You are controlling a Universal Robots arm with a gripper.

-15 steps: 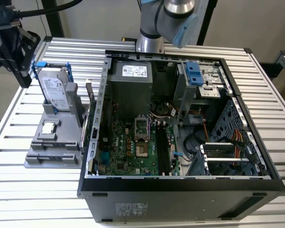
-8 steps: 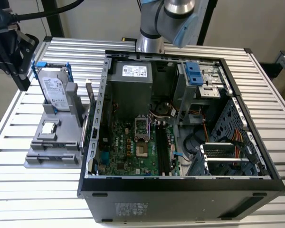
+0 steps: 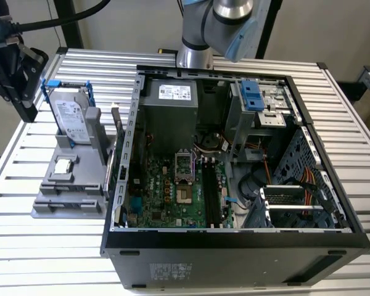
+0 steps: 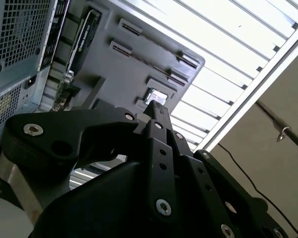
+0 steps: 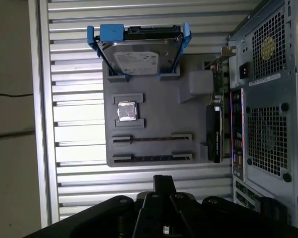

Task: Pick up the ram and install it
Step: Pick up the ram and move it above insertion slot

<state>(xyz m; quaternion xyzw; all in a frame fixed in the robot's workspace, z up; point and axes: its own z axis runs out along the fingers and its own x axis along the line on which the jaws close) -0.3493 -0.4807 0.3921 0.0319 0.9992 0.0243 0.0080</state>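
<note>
We see the claw [image 3: 26,111] hanging at the upper left of the exterior view, above the worktop [image 3: 357,148] and near the grey holder [image 3: 49,206]. It touches nothing. In both wrist views its fingertips [image 5: 164,181] look pressed together, narrow, with nothing between them.

The holder carries the hard drive [image 3: 69,114] in its blue bracket and, lower in the frame, the small square chip [image 3: 63,165]. In the first wrist view the holder's two long grooves [image 5: 151,158] lie in view.

We take the ram [image 3: 208,194] to be the long dark strip standing on edge, well apart from the claw. We cannot tell whether it is fully seated.
</note>
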